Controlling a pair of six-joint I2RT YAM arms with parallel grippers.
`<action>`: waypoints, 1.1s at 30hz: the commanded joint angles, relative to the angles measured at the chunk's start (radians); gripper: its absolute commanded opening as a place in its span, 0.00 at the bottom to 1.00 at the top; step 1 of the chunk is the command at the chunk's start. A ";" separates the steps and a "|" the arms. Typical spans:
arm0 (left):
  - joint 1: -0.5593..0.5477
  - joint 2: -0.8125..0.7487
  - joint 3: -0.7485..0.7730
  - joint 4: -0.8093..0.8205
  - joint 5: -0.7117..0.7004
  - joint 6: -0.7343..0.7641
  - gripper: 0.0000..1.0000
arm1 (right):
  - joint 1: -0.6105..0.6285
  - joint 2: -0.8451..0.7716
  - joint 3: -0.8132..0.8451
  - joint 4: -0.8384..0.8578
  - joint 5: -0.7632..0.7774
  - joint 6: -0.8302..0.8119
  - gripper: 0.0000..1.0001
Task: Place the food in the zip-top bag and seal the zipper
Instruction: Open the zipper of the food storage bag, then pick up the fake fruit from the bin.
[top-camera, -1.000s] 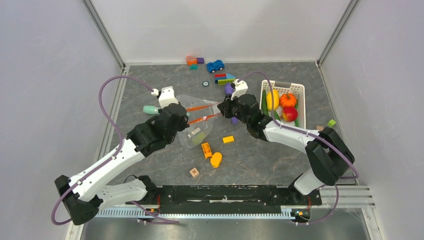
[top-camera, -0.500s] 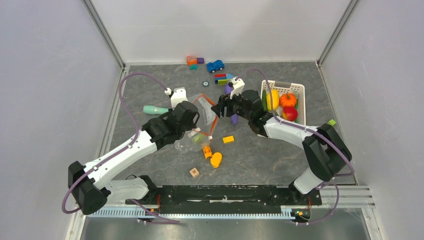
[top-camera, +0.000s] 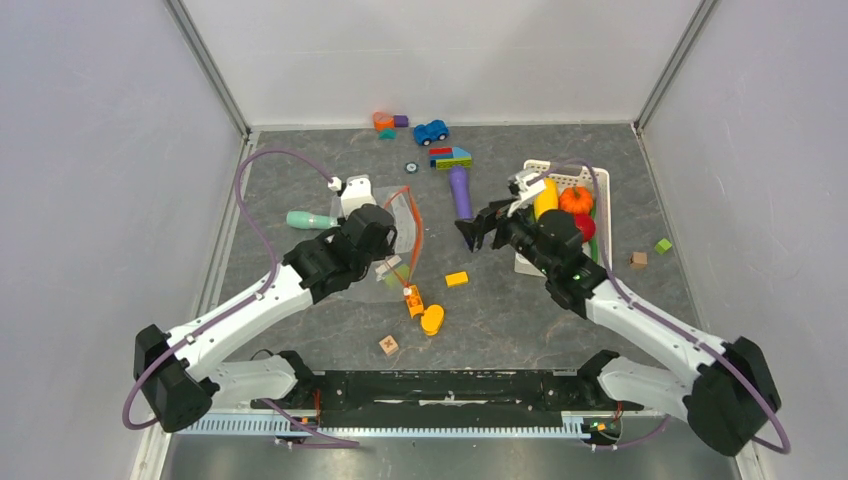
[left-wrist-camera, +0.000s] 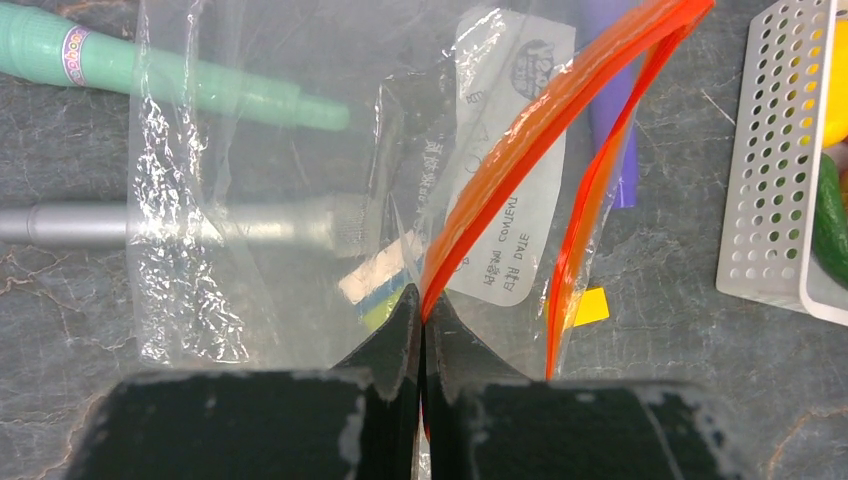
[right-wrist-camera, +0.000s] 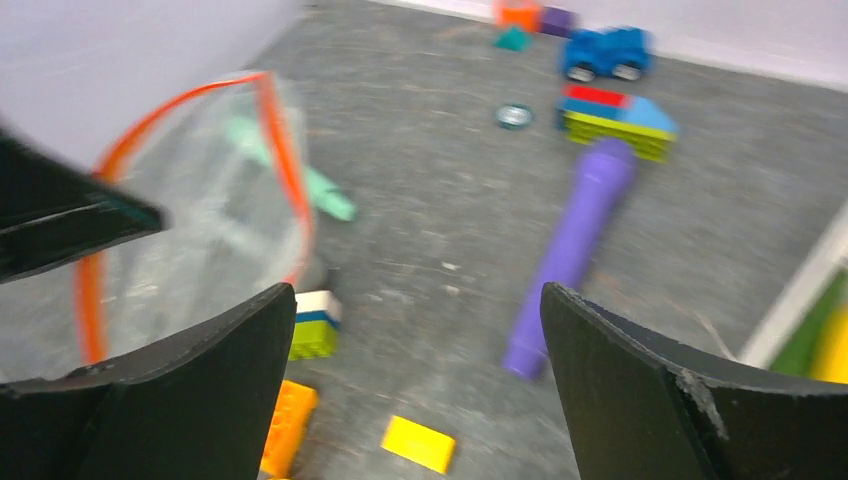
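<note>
The clear zip-top bag (top-camera: 385, 222) hangs open, its white label (left-wrist-camera: 512, 190) facing the left wrist camera. My left gripper (left-wrist-camera: 421, 308) is shut on one side of the orange-red zipper (left-wrist-camera: 545, 125), and the other side bows away (top-camera: 413, 225). The bag is empty; a small green-and-white block (left-wrist-camera: 380, 290) lies on the table beneath it. My right gripper (top-camera: 481, 228) stands wide open with nothing in it, apart from the bag and right of its mouth (right-wrist-camera: 285, 160). The food lies in the white basket (top-camera: 592, 173): yellow squash (top-camera: 545, 198), orange pumpkin (top-camera: 576, 199), red fruit (top-camera: 587, 226), green cucumber (left-wrist-camera: 830, 215).
A purple tool (top-camera: 459, 190) lies between the bag and the basket, a teal tool (top-camera: 306, 220) left of the bag. Yellow (top-camera: 456, 279) and orange (top-camera: 413, 300) blocks sit in front of the bag. A blue toy car (top-camera: 431, 131) and more blocks lie at the back.
My right gripper has let go of the bag's mouth, opened wide and drawn back right toward the basket. The left gripper keeps its hold, and the mouth now runs front to back.
</note>
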 joint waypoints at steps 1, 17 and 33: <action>0.006 -0.050 -0.040 0.059 0.005 0.016 0.02 | -0.020 -0.096 -0.043 -0.242 0.402 0.019 0.98; 0.006 -0.083 -0.146 0.167 0.106 0.069 0.02 | -0.356 0.017 0.054 -0.622 0.608 0.064 0.98; 0.007 -0.158 -0.208 0.231 0.123 0.072 0.02 | -0.445 0.252 0.060 -0.389 0.682 0.232 0.98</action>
